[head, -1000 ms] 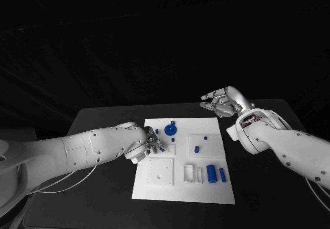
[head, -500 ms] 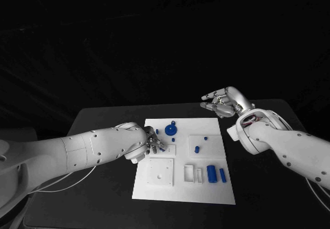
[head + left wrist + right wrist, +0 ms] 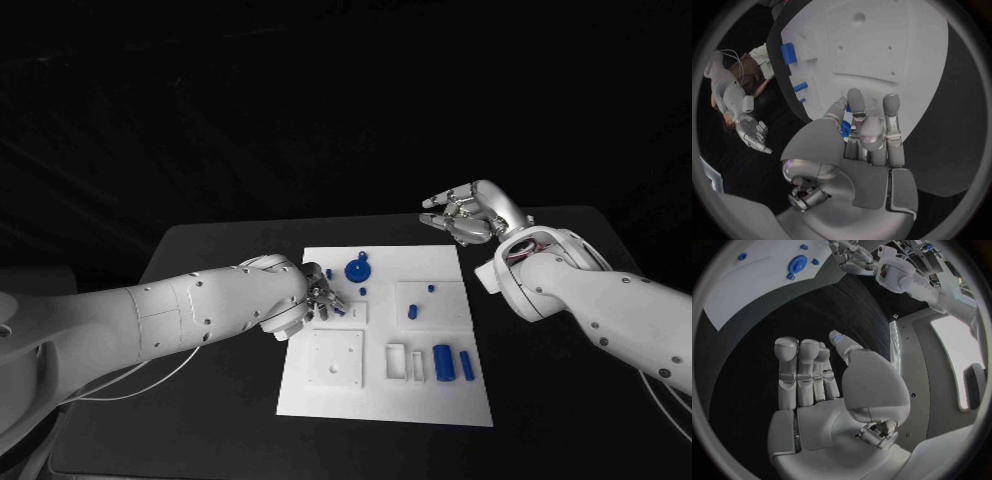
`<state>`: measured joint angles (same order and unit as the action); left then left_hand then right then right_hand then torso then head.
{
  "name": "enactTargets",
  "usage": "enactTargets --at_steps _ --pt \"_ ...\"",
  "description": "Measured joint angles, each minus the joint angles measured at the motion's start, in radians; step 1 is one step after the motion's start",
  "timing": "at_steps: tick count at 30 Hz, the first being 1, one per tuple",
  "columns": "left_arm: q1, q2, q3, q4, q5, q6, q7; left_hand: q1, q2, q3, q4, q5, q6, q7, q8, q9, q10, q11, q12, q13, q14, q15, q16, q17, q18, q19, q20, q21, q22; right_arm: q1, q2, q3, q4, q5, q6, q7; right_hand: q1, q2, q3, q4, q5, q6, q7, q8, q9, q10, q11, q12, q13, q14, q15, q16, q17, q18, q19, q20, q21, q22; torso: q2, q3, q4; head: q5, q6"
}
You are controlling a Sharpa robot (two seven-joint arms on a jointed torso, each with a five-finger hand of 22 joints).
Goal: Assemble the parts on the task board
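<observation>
The white task board lies mid-table. My left hand rests over its left edge and pinches a small blue part between thumb and fingers, close to the board surface. On the board are a blue round part, a few small blue pegs, a blue block and a blue cylinder. My right hand hangs raised beyond the board's far right corner, fingers apart, palm bare.
White square recessed fixtures sit on the board's near left part, and a narrow slot frame stands beside the blue block. Black table surrounds the board on all sides.
</observation>
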<state>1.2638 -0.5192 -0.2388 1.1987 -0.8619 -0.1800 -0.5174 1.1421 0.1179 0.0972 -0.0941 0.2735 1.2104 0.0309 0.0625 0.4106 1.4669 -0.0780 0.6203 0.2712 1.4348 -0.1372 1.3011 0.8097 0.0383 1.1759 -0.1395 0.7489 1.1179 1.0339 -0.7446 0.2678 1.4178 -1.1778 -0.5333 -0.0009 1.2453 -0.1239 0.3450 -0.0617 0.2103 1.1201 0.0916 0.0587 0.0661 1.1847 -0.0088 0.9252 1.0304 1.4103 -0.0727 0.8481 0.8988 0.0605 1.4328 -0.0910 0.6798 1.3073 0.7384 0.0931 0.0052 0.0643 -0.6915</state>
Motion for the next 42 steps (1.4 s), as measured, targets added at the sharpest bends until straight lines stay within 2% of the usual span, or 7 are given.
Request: enactTargets --at_steps 29,42 --pt "-0.002 -0.006 0.001 0.003 -0.020 0.014 0.003 0.003 0.000 -0.006 -0.007 -0.015 0.000 0.000 0.002 0.045 0.002 0.002 0.000 -0.011 0.000 0.000 0.000 -0.001 0.000 0.018 0.004 -0.056 0.061 0.000 0.001 0.000 -0.003 0.001 0.005 -0.001 -0.004 -0.004 -0.004 0.004 0.026 0.000 0.000 0.000 0.000 0.000 0.000 0.000 -0.002 0.000 0.000 0.000 -0.001 0.000 0.007 0.000 -0.004 0.001 0.000 0.0002 -0.0003 -0.001 -0.008" --pt "-0.002 -0.007 0.001 0.004 -0.031 0.023 0.002 0.006 0.001 -0.012 -0.013 -0.022 0.000 0.000 0.000 0.053 -0.002 -0.002 0.000 -0.011 -0.002 0.002 0.000 -0.007 0.000 0.044 0.004 -0.102 0.120 0.000 0.004 0.000 -0.004 0.001 0.008 -0.001 -0.004 -0.004 -0.004 0.004 0.026 0.001 -0.001 0.000 0.000 0.000 0.000 0.000 -0.004 0.000 0.000 0.000 -0.001 0.000 0.007 0.000 -0.004 0.001 0.000 0.0006 -0.0005 -0.002 -0.008"
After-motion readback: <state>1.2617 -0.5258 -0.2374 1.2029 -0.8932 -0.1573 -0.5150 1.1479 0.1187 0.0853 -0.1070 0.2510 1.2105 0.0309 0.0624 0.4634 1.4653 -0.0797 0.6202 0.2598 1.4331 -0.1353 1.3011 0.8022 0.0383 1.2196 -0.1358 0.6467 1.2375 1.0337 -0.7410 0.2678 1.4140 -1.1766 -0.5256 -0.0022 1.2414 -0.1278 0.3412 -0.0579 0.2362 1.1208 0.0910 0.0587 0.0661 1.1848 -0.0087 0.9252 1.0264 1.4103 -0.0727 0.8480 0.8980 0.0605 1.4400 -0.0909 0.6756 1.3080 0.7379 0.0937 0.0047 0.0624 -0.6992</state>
